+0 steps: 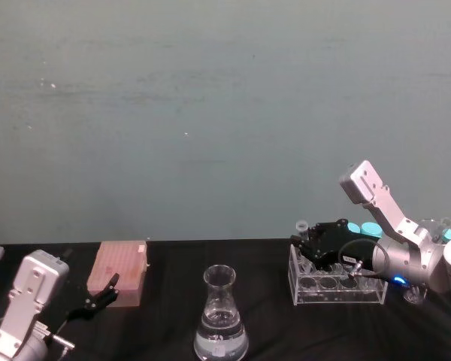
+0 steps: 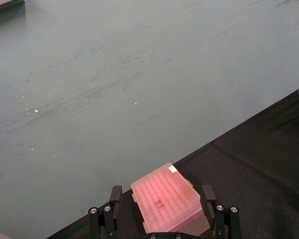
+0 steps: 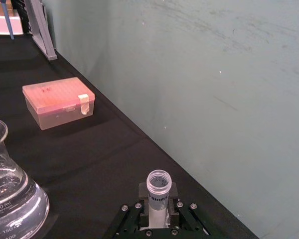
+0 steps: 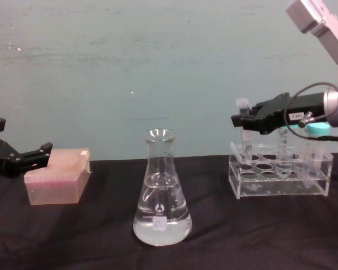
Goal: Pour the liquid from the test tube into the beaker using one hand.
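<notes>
Holding: the right gripper (image 4: pixel 243 121) has its two black fingers closed on the test tube (image 4: pixel 245 135), just under the tube's whitish rim.
Test tube: upright, open-topped, at the left end of the clear rack (image 4: pixel 281 175); its lower end reaches down to the rack's end hole, though whether it is seated there or lifted slightly is hard to judge. From the right wrist view the tube (image 3: pixel 159 191) stands between the finger pads with its mouth open.
Liquid: the clear liquid (image 4: pixel 162 222) fills the wide base of the beaker (image 4: pixel 161 191); any liquid inside the tube is too faint to make out.
Beaker: upright on the black table (image 4: pixel 73 236), near its front edge, well apart from the rack and to the rack's left.
Rack contents: taller tubes with teal caps (image 4: pixel 318 129) stand behind the right gripper.
Left gripper (image 4: pixel 22 159): low at the left, fingers spread apart and empty, just beside the pink box (image 4: pixel 57 175).
</notes>
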### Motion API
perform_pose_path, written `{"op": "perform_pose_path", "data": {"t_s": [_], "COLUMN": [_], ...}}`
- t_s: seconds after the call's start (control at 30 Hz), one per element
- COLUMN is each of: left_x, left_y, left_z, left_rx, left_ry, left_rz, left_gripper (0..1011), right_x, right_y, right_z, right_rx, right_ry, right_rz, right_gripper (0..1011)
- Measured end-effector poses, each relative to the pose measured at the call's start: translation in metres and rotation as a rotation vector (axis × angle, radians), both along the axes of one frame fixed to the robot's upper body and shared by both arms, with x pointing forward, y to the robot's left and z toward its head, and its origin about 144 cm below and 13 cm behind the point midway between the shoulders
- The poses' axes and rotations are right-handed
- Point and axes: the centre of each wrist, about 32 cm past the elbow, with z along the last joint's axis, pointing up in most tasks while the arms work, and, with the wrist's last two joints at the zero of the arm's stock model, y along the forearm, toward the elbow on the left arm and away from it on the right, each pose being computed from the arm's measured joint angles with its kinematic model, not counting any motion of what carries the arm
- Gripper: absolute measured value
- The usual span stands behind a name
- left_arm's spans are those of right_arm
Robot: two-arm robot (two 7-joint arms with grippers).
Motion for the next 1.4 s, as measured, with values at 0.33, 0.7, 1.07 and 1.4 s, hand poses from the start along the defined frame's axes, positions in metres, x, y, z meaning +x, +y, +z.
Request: {"op": "perform_pose_path", "data": {"t_s": [0.33,0.7,1.07,1.4], "left_x": [0.0,0.0,0.0,0.0], "left_y": [0.0,0.0,0.0,0.0], "left_z": [0.0,0.0,0.0,0.0], "left_rx": [0.0,0.0,0.0,0.0], "left_ry": [0.0,0.0,0.0,0.0], "left_rz": [0.0,0.0,0.0,0.0], "left_gripper": [1000,1000,1000,1000], "right_x": [0.003,0.003,0.003,0.003], "right_y": [-0.001,-0.003,-0.003,-0.003], "right_z": [-0.01,-0.013,-0.014,-0.014], "right_rx": [-0.005,-0.005,-0.006,-0.006], "right_ry": [0.032,0.03,0.031,0.033], "right_rz": [-0.004,-0.005,-0.006,-0.008], "right_gripper": [216,216,216,410]}}
